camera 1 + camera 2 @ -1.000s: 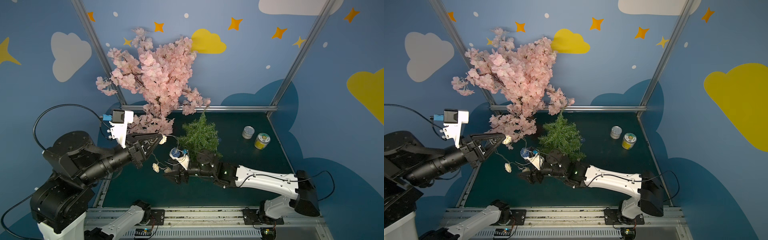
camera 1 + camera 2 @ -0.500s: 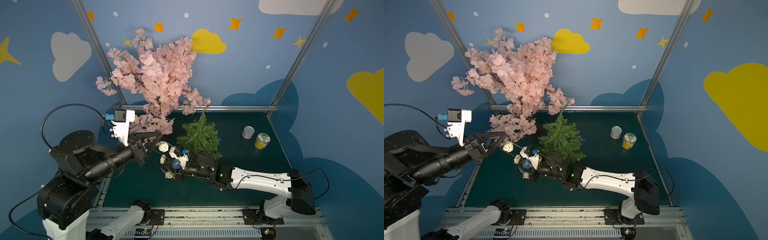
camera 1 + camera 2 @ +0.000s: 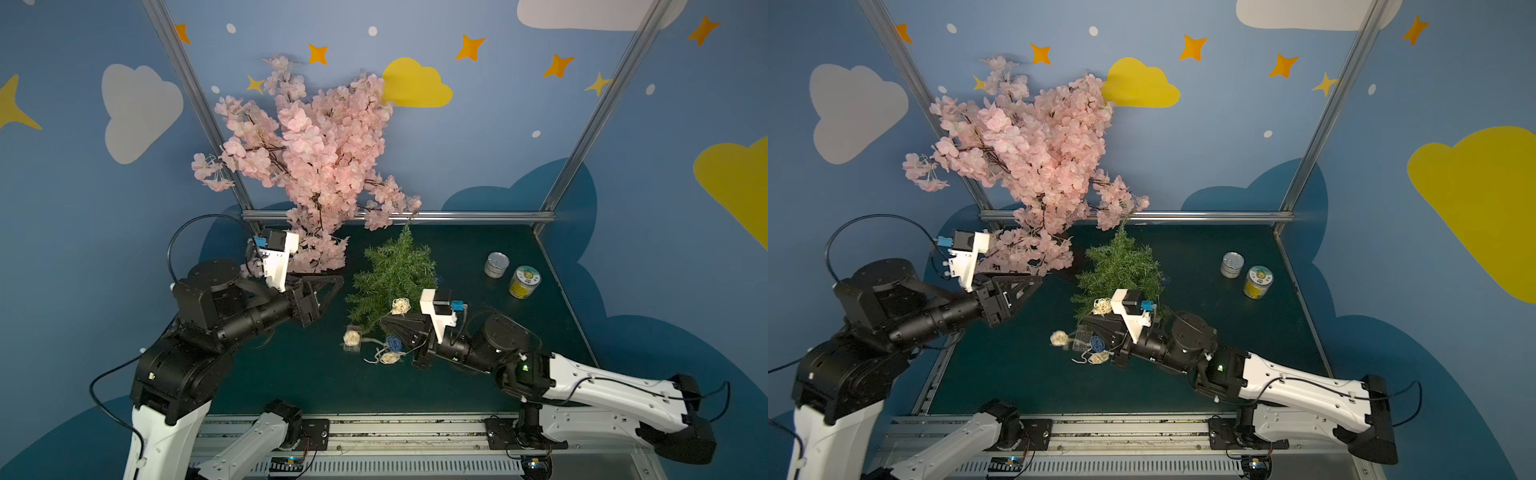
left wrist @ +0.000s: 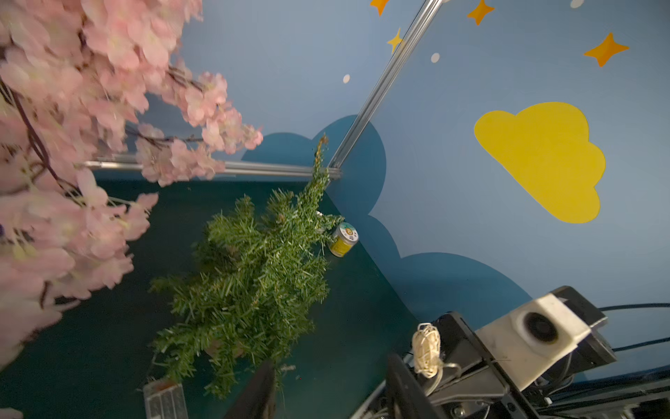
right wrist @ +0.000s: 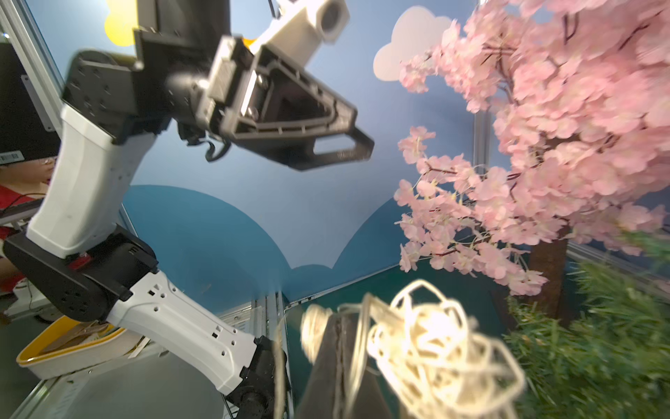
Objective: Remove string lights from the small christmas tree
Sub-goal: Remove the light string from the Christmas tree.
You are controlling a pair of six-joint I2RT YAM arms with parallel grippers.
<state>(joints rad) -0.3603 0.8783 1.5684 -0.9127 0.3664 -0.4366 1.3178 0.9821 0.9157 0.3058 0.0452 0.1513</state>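
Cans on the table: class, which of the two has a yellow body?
The yellow can, with a printed lid, standing nearer the front. The silver can beside it is plain metal.

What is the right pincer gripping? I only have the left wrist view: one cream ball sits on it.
Observer: The wire of the string lights; the right pincer is shut on it.
Operator: Where's the rest of the string?
Observer: Hanging from the right pincer above the mat in front of the small christmas tree: a blue ornament and cream balls.
Operator: Is my arm clear of it?
Observer: Yes: the left pincer hangs above the mat, apart from the string.
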